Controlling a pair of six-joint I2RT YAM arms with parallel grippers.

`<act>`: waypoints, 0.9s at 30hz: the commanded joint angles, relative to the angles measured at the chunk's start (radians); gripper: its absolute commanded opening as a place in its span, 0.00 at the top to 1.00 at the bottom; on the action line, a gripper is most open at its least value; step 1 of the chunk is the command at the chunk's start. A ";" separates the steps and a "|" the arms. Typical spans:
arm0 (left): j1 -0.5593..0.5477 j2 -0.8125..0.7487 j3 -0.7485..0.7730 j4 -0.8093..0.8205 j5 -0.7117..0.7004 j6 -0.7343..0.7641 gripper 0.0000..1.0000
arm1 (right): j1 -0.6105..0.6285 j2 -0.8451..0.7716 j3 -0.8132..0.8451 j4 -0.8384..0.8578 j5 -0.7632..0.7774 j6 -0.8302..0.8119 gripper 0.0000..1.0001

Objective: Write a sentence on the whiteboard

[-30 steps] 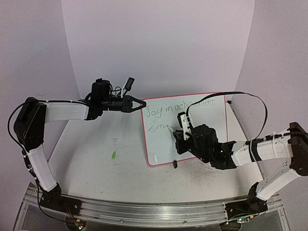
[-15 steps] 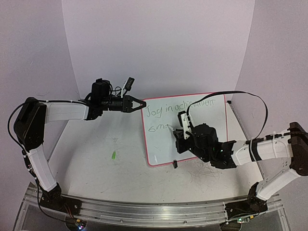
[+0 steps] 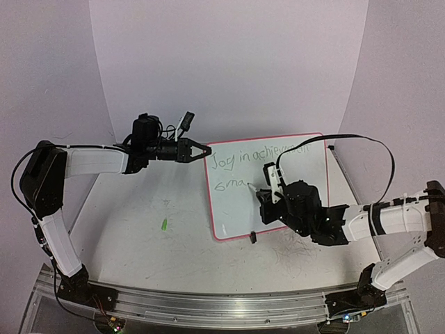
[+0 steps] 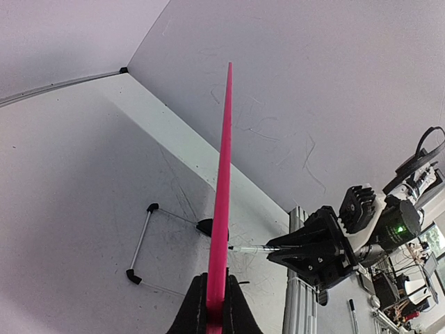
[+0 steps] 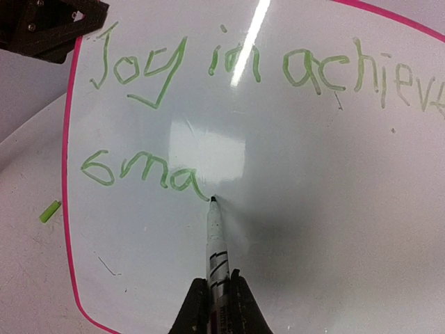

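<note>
I gripped the whiteboard (image 3: 306,170) with one gripper and a marker with the other.
At the board's upper left corner, my left gripper (image 3: 206,151) was clamped on its edge. The sentence (image 5: 167,69) ran across its top. Over its middle, my right gripper (image 5: 214,298) was closed tight on a marker (image 5: 215,240), whose tip touched the board at the end of the short second line.

Top camera: above and behind me, looks down and forward, far, whole table (image 3: 139,209). Left wrist camera: close, sights along whiteboard (image 4: 222,174) rim edge-on, my right gripper (image 4: 276,248) beyond. Right wrist camera: close, looks down marker (image 5: 215,243) at board face, my left gripper (image 5: 55,28) at corner. Board in all three.
</note>
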 commanded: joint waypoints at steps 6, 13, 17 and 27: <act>0.000 -0.027 0.006 0.022 0.005 0.003 1.00 | -0.036 -0.022 0.096 0.034 -0.025 -0.010 1.00; 0.000 -0.029 0.006 0.022 0.005 0.004 1.00 | -0.051 0.021 0.118 0.059 -0.031 -0.027 1.00; 0.000 -0.029 0.008 0.021 0.006 0.004 1.00 | -0.051 0.041 0.117 0.062 -0.038 -0.029 1.00; 0.000 -0.029 0.008 0.021 0.007 0.005 1.00 | -0.051 0.058 0.082 0.031 -0.042 -0.009 1.00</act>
